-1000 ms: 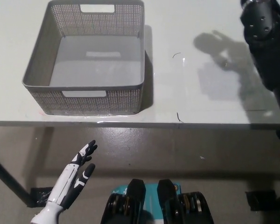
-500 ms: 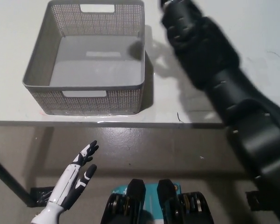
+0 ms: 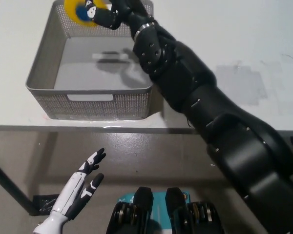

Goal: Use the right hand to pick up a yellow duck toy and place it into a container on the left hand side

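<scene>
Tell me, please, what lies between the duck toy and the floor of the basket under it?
Nothing. In the head view the right robot hand holds the yellow duck toy above the basket; only its shadow lies on the bare floor.

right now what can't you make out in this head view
- Yellow duck toy: cut off by the top edge and partly covered by the black right hand; its full shape is hidden.
- Grey perforated plastic basket: its far wall is hidden behind the toy and hand.
- Right hand's grip: fingers blurred, the contact is unclear.
- White left hand rests open at the lower left, its arm cut off by the bottom edge.
</scene>
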Controlling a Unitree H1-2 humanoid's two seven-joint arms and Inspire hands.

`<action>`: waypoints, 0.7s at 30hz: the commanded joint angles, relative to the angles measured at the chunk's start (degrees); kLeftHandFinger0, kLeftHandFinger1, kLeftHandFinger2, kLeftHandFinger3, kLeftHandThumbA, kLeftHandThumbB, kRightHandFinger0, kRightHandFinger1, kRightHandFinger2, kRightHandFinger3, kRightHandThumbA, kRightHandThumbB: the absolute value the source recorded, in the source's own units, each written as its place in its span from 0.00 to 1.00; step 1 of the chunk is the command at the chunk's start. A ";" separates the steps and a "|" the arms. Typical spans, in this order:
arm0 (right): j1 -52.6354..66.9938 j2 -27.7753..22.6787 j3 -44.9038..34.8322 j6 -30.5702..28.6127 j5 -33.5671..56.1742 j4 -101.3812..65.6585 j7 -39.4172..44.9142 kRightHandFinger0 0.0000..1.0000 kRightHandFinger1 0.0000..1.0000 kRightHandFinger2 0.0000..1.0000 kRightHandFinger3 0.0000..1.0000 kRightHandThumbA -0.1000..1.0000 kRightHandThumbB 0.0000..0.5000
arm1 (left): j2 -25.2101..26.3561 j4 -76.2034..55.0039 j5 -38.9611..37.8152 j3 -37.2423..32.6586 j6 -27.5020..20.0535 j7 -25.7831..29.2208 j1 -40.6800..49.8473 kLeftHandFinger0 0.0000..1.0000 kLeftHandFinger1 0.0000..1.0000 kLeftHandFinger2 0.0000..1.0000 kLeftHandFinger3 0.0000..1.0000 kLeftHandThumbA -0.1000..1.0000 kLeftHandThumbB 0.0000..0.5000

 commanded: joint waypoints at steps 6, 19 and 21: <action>-1.87 -4.59 1.96 2.84 -0.11 -5.88 7.82 1.00 1.00 1.00 1.00 0.89 0.69 | 0.45 -1.50 0.03 0.07 -0.72 -0.39 -0.85 1.00 1.00 1.00 1.00 1.00 0.28; 5.35 -13.28 -4.48 6.91 3.57 -34.12 10.93 1.00 1.00 1.00 1.00 1.00 0.59 | 0.89 -1.22 -0.52 -0.01 -0.44 -1.15 -0.67 1.00 1.00 1.00 1.00 1.00 0.28; 7.02 -14.42 -5.86 9.49 3.88 -40.61 11.74 1.00 1.00 1.00 1.00 1.00 0.58 | 0.90 -1.17 -0.50 0.00 -0.63 -1.14 -0.56 1.00 1.00 1.00 1.00 1.00 0.31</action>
